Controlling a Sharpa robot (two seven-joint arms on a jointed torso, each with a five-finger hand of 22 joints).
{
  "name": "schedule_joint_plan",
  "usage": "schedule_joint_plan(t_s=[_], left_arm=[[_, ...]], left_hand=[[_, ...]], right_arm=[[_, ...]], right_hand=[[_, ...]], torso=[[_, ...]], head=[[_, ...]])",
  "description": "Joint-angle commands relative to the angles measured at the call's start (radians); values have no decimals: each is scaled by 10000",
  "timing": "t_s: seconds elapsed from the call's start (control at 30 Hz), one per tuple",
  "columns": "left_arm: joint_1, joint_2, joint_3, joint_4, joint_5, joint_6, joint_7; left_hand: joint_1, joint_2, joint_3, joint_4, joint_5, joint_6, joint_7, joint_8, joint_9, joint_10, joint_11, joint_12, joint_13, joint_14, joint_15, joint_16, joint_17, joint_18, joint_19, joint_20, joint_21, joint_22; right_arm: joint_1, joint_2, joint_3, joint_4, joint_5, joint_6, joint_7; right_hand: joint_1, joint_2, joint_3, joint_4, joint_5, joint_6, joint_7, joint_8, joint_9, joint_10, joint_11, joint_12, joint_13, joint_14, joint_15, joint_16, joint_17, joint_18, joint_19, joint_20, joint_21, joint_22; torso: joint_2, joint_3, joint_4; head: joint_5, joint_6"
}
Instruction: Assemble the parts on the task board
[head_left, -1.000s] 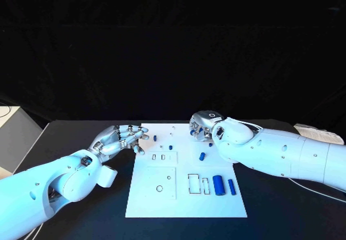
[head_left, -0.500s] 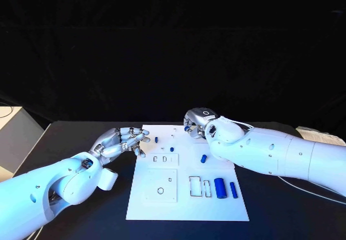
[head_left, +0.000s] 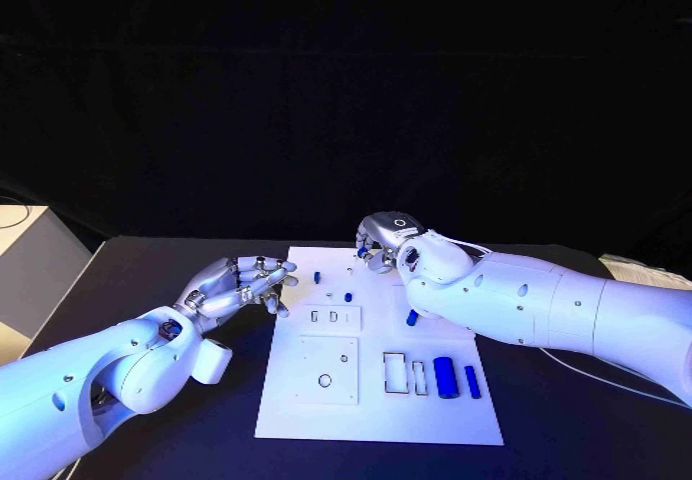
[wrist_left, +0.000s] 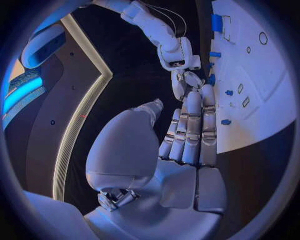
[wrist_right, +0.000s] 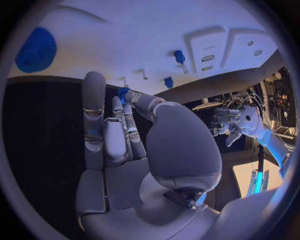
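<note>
One small blue part (wrist_right: 123, 92) is pinched at the fingertips of the right hand (head_left: 387, 240), seen in the right wrist view between the thumb and the curled-in fingers, with one finger standing straight beside them. In the head view that hand hangs over the far right part of the task board (head_left: 372, 400), knuckles up and fingers pointing down toward the white plate, while the white forearm runs back to the right edge of the picture.

The board lies in the middle of the black table (head_left: 159, 270). On it stand a small upright blue peg (head_left: 316, 276) near the far left and another blue peg (head_left: 348, 296) just nearer, beside two slotted sockets. A slanted blue piece (head_left: 411, 318) lies close under the right forearm. Toward the near right, a thick blue cylinder (head_left: 444, 376) and a thinner blue cylinder (head_left: 472, 381) lie side by side next to a rectangular recess.

The left hand (head_left: 242, 284) hovers just off the board's left edge, palm toward the board, its fingers partly curled and slightly apart with nothing in them; the left wrist view shows those fingers side by side and fairly straight. Its arm reaches in from the lower left corner.

A pale box (head_left: 29, 260) sits at the left edge.
</note>
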Motion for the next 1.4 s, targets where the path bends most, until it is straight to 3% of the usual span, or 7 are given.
schedule_joint_plan(t_s=[0.03,0.5,0.7,1.07,1.4], left_arm=[[3,18,12,43,-64,218,52],[8,3,50,124,-92,245,25],[10,-31,62,159,-96,255,8],[12,-62,130,229,-97,262,-25],[12,-40,187,237,-98,269,-41]], left_hand=[[24,55,48,-8,38,-78,347,-62,-6,-77,-22,-44,-11,-31,68,-49,-9,21,-72,24,28,2],[38,54,58,-22,38,-80,355,-70,-3,-81,-15,-56,-13,-46,75,-78,-16,23,-96,32,27,-1],[36,54,57,-21,38,-80,355,-70,-3,-81,-14,-57,-13,-47,76,-80,-17,23,-98,32,26,-1],[30,54,56,-16,38,-80,357,-72,-2,-81,-13,-59,-13,-50,78,-86,-18,23,-103,35,26,-2],[30,54,56,-16,38,-80,357,-72,-2,-81,-13,-59,-13,-50,78,-86,-18,23,-103,35,26,-2]], right_arm=[[4,38,13,-22,-126,-124,47],[4,56,46,-189,-123,-60,37],[5,52,58,-151,-123,0,24],[5,90,62,-213,-123,4,42],[4,144,63,-261,-107,-4,87]], right_hand=[[-10,-31,-14,-46,41,-7,70,63,12,105,-4,31,8,181,-57,34,9,-153,467,-59,61,8],[-12,-43,-2,-66,32,-10,74,66,22,109,-2,23,8,183,-54,46,17,-157,469,-60,77,24],[-11,-46,1,-71,34,-12,76,66,24,107,-1,20,7,185,-54,52,26,-158,469,-60,83,31],[-15,-51,9,-79,37,-19,81,64,27,99,4,11,5,190,-51,75,59,-164,469,-60,111,66],[-21,-57,15,-85,41,-26,87,62,31,92,10,4,3,188,-48,74,53,-166,467,-60,111,64]], torso=[[48,-31,74],[66,-44,86],[77,-40,63],[175,-45,112],[160,-58,119]], head=[[-9,-8],[5,-87],[30,-138],[13,-150],[22,-215]])
